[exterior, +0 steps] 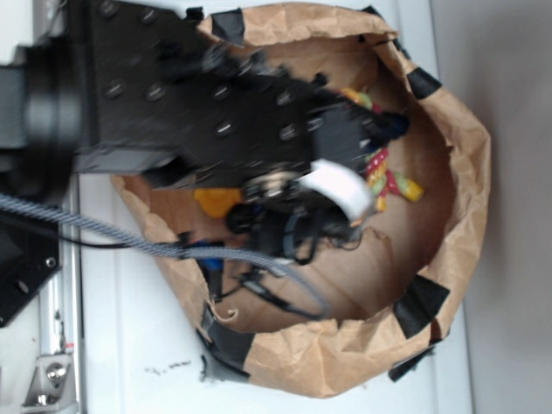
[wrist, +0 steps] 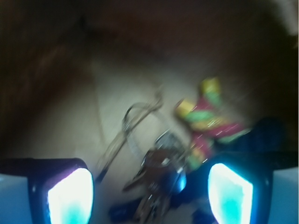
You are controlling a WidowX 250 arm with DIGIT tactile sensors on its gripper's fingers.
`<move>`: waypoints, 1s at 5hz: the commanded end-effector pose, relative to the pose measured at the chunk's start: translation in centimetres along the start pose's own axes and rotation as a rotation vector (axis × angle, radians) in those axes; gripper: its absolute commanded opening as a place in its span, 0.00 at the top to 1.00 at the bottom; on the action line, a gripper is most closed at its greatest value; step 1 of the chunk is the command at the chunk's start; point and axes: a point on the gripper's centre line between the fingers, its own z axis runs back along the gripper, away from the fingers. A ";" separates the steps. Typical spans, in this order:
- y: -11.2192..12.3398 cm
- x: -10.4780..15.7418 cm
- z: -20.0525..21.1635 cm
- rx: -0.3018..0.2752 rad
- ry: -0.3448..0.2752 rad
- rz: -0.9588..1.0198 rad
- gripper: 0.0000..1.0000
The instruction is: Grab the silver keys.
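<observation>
The silver keys (wrist: 159, 172) lie blurred on the brown paper floor in the wrist view, a brownish and silvery bunch with a blue tag (wrist: 180, 181) and thin wire rings (wrist: 135, 121) trailing away. My gripper (wrist: 149, 196) is open and low over them. Its left pad (wrist: 70, 196) and right pad (wrist: 230, 191) glow on either side of the bunch, not touching it. In the exterior view the gripper (exterior: 289, 228) hangs inside the paper bag, and the arm hides the keys.
The brown paper bag (exterior: 466, 172) has rolled walls taped with black strips. A multicoloured knotted rope (wrist: 205, 119) lies just beyond the keys, by the right finger. A yellow duck (exterior: 216, 203) sits under the arm. A grey cable (exterior: 129, 237) crosses the bag's left rim.
</observation>
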 end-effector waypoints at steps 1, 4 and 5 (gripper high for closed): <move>-0.1 0.6 -0.6 0.058 -0.012 -0.041 0.00; -0.5 0.5 -0.9 0.070 -0.029 -0.086 0.00; -0.5 0.9 -1.8 0.084 -0.034 -0.104 0.00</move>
